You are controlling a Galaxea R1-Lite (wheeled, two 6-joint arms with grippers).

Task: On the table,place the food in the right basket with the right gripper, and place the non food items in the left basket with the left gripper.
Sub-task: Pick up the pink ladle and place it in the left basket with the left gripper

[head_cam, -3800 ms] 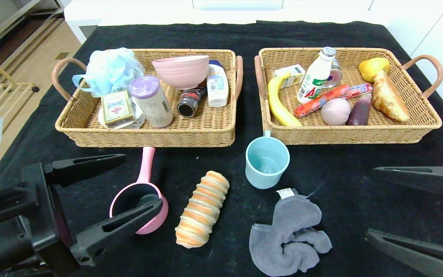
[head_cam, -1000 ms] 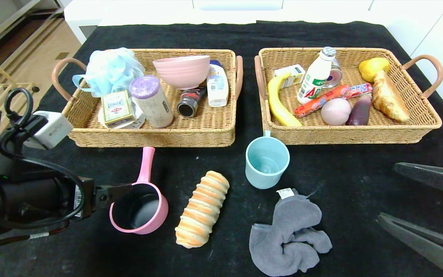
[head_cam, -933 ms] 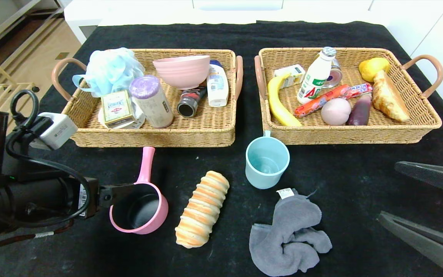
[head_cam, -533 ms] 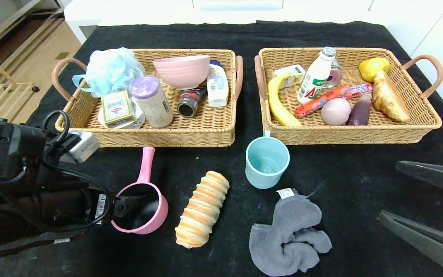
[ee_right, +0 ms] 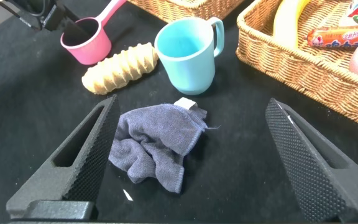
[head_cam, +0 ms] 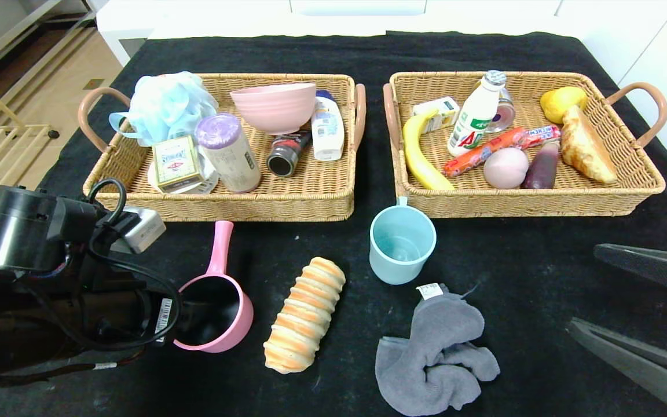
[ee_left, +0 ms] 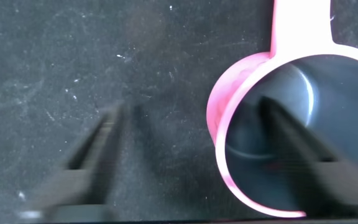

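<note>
- Your left gripper [ee_left: 191,158] sits low at the pink long-handled scoop cup [head_cam: 217,301] near the table's front left — jaws parted, one finger inside the bowl, the other outside its wall, not clamped.
- Just right of the scoop you have the striped, ridged bread roll [head_cam: 304,315], then the light-blue plastic mug [head_cam: 402,243] and the crumpled grey cloth [head_cam: 435,356].
- Your right gripper [ee_right: 191,162] hangs wide open and empty — over bare table, right of the grey cloth.
- Behind stand the left wicker basket [head_cam: 223,202] and the right wicker basket [head_cam: 530,200], both filled.
</note>
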